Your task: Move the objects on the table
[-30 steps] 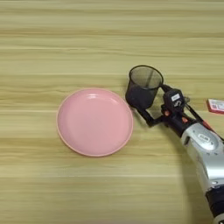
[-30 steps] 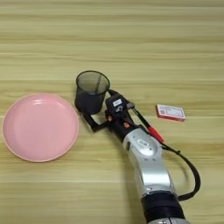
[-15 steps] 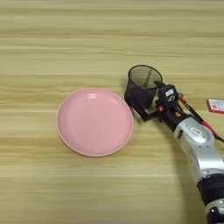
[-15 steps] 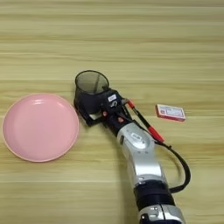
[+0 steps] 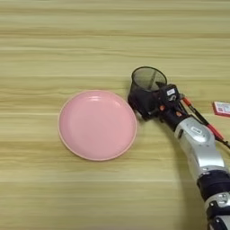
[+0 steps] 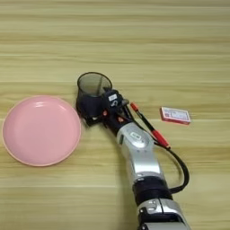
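Since a second ago the claw has closed in on the black wire-mesh cup: it stood just to the cup's right then, and now its black fingers sit against the cup's lower wall on the side facing the robot. The cup itself stands where it did, upright, mouth open upward, just right of the round pink plate and not touching it. The plate has not shifted either.

With dark fingers in front of dark mesh, I cannot tell whether the claw is spread around the base or only pressed against it. The low approach at the base reads as a setup either for a grasp of the wall or for a push toward the plate; which one is not clear from this moment.

A slim red-and-black cable of the arm slants over the bench, running from just beside the wrist down toward the right, partly under the silver forearm. Its upper end is close to the claw, and it moves with the arm. The white-and-red packet lies flat further right, well apart from the cup and near the cable's lower stretch without touching it. No marker shows in either view.

A light mesh cup of this kind probably tips easily if pushed high, which may be why contact is made so low
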